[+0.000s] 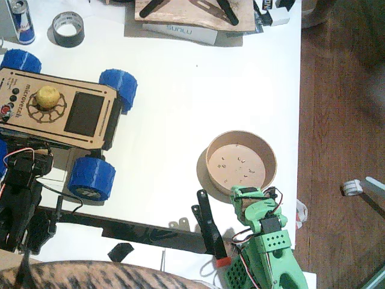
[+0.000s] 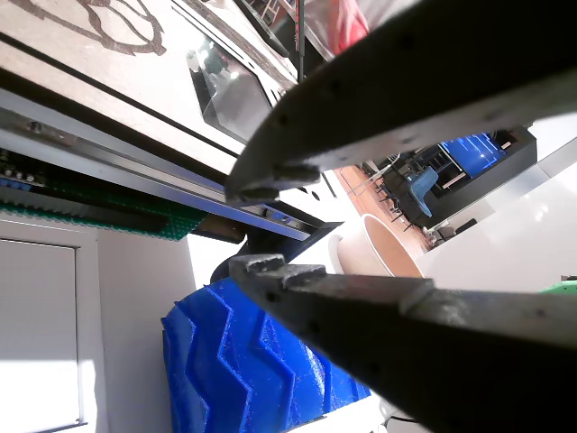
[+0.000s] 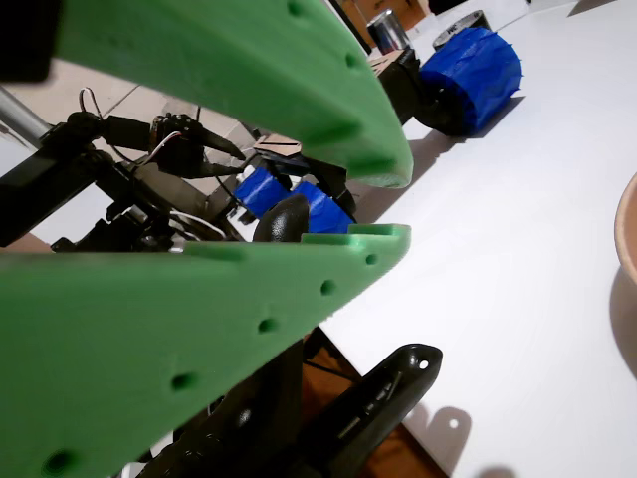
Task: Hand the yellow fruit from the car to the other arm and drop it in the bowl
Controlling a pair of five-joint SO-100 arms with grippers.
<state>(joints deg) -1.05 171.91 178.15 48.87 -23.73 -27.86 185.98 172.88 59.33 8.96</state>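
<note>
The yellow fruit (image 1: 48, 96) rests on the gear emblem of the wooden car (image 1: 90, 114), which stands at the table's left on blue wheels (image 2: 243, 361). My left gripper (image 1: 33, 162), the black one, sits low beside the car's near edge. In a wrist view its jaws (image 2: 252, 225) are almost together with nothing between them. The bowl (image 1: 240, 162) stands right of centre, holding only crumbs. My right gripper (image 1: 243, 194), the green one, lies just at the bowl's near rim. Its fingertips (image 3: 398, 204) nearly meet and hold nothing. The fruit is out of both wrist views.
A black tape roll (image 1: 67, 29) and a drinks can (image 1: 23, 21) stand at the far left. A wooden board (image 1: 192, 15) lies along the far edge. Black clamp pieces (image 1: 207, 226) sit at the near edge between the arms. The table ends at the right (image 1: 299, 120).
</note>
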